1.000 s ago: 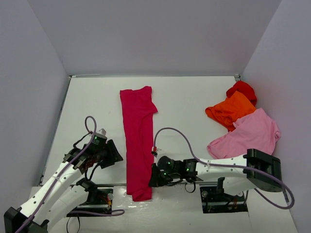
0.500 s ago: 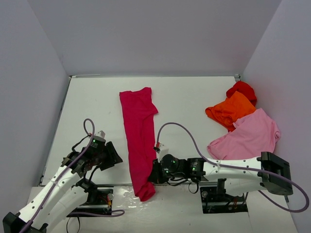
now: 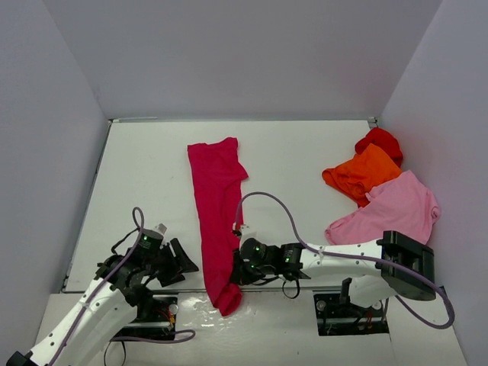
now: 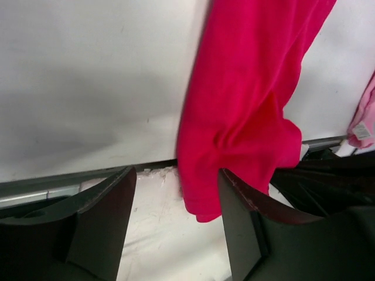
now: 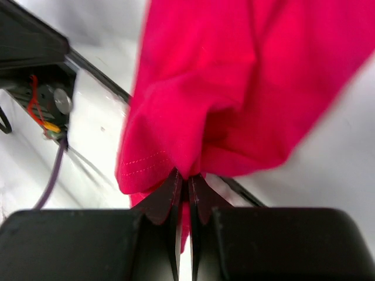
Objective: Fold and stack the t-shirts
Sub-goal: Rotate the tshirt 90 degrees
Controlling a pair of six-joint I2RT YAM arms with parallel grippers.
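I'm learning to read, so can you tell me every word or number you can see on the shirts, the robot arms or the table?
No text can be read anywhere.
The small white tag on the light pink cloth t-shirt: too blurred to read.
The long crimson-magenta cloth t-shirt: plain, no print.

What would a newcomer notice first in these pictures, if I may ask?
A long, narrow crimson-magenta cloth t-shirt runs down the white table, its near end bunched in the shut right end effector. The left end effector stands open and empty beside it. A red cloth t-shirt, an orange cloth t-shirt and a light pink cloth t-shirt lie heaped at the far right.
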